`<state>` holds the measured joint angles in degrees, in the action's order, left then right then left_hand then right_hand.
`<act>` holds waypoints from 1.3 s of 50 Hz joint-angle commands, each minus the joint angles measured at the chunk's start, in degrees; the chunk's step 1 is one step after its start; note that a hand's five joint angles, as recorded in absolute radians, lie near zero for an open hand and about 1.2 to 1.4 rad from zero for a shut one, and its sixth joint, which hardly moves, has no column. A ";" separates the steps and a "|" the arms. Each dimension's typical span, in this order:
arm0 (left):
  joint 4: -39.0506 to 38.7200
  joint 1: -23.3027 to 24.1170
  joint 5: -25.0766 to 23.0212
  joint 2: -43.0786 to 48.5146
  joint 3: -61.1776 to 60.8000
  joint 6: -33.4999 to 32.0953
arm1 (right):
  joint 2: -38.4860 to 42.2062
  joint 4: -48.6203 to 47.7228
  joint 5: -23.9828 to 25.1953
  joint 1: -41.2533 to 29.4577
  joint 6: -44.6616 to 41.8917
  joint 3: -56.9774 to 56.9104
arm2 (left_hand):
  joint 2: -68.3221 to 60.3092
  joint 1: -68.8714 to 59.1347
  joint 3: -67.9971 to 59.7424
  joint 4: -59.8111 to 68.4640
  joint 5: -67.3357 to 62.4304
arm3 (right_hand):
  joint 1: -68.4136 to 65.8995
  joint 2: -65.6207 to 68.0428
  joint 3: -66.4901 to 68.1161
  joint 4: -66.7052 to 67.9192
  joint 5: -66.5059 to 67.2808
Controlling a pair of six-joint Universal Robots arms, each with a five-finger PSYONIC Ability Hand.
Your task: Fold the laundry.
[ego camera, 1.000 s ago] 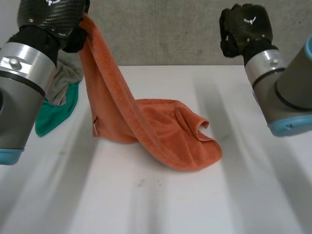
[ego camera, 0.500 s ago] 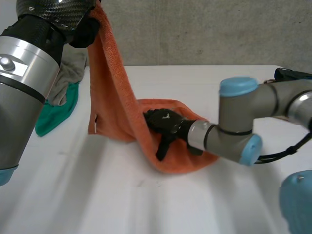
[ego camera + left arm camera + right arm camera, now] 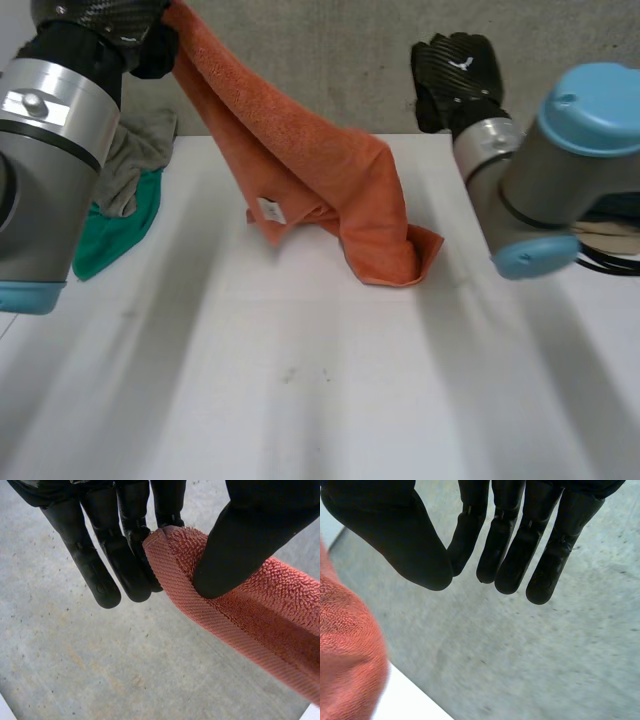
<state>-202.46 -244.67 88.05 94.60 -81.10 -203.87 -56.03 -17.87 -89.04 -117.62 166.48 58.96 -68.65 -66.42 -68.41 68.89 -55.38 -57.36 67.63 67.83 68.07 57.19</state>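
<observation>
Above the table's far left, the left hand (image 3: 250,525) pinched a hemmed edge of the orange towel (image 3: 320,180) between its thumb and straight fingers. From there the towel's length slanted down toward the right. Its lower end lay bunched on the white table (image 3: 300,400), and a white label (image 3: 268,212) hung midway. Raised to the towel's right, the right hand (image 3: 455,80) hung with fingers relaxed and apart, holding nothing.
</observation>
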 commanded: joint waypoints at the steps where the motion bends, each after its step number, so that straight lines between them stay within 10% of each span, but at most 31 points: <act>1: -3.38 -0.37 0.28 5.51 -1.17 -0.13 | -10.14 0.55 0.35 1.25 -13.18 19.95 | -11.35 -13.58 -11.59 11.11 -14.62 | -22.64 12.37 12.17 11.93 12.81; 10: -2.76 -0.37 0.46 11.66 -2.04 -0.21 | -12.62 4.60 1.32 0.37 -17.69 30.96 | -11.35 -13.58 -11.59 11.11 -14.62 | -20.20 9.93 9.73 9.49 10.37; 16: -2.85 0.07 0.37 9.74 -3.28 -0.22 | -6.21 5.04 1.06 0.99 -10.75 21.22 | -11.35 -13.58 -11.59 11.11 -14.62 | 47.36 -57.63 -57.83 -58.07 -57.19; 37: -2.76 2.97 0.28 -6.61 -7.76 -0.04 | 17.96 12.24 22.32 2.05 9.30 -8.93 | -11.35 -13.58 -11.59 11.11 -14.62 | 47.36 -57.63 -57.83 -58.07 -57.19; 45: -2.76 3.15 0.28 -8.81 -7.85 -0.04 | 25.17 12.07 20.75 -0.68 9.48 -15.62 | -11.35 -13.58 -11.59 11.11 -14.62 | 45.97 -56.23 -56.43 -56.67 -55.79; 50: -2.76 3.06 0.37 -8.99 -8.02 -0.04 | 27.46 12.07 18.46 -1.56 9.30 -17.91 | -11.35 -13.58 -11.59 11.11 -14.62 | 11.69 -21.95 -22.15 -22.39 -21.51; 52: -2.76 3.06 0.45 -8.90 -8.02 0.05 | 27.73 11.89 17.24 -1.65 9.39 -18.52 | -11.35 -13.58 -11.59 11.11 -14.62 | -22.40 12.14 11.94 11.70 12.58; 65: -3.38 1.92 0.37 -7.94 -7.94 0.14 | 17.90 11.45 5.55 2.48 5.19 -14.84 | -11.35 -13.58 -11.59 11.11 -14.62 | -22.64 12.37 12.17 11.93 12.81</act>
<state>-205.38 -242.21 88.53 85.94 -89.32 -203.72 -30.89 -6.03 -76.13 -118.34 175.36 40.85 -68.65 -66.42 -68.42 68.91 -55.38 -56.65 67.41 67.75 67.72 55.99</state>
